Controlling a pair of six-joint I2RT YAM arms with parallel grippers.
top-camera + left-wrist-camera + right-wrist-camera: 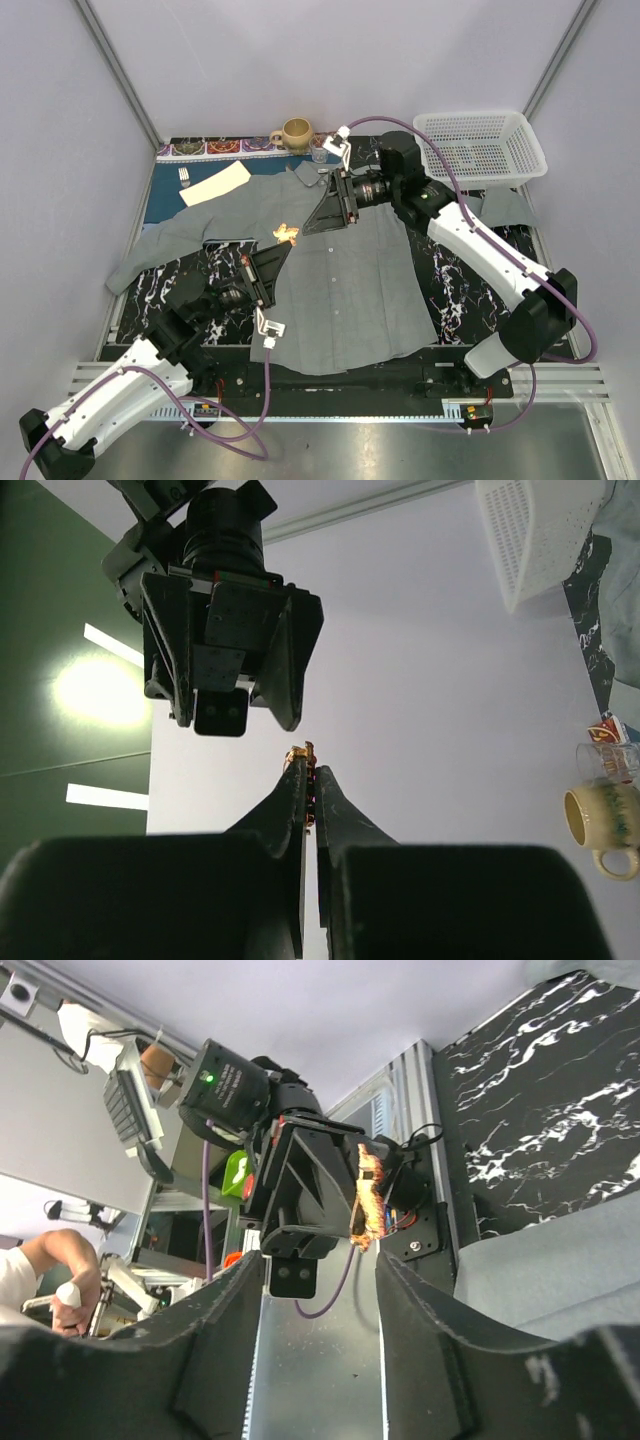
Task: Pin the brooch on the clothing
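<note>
A: Okay, hidden bits first: we can't make out the pin on the brooch (287,234), and the right gripper (320,1260) covers part of the collar of the shirt (350,290).
B: Grippers?
A: We see the left gripper (306,768) clamped on the brooch, over the shirt; right jaws stand apart, empty, facing it.
B: Surroundings?
A: Shirt flat on a black marbled mat (455,285); basket (480,145) and mug (296,132) at the back, grey walls (60,150).

Nothing in any view can be read as a word, number or brand. Right of the left gripper (305,765), the mug (603,825) carries a mottled greenish pattern. The cloth border behind the glass (607,755) just above it bears a red-and-yellow pattern. Both are too blurred to make out.
</note>
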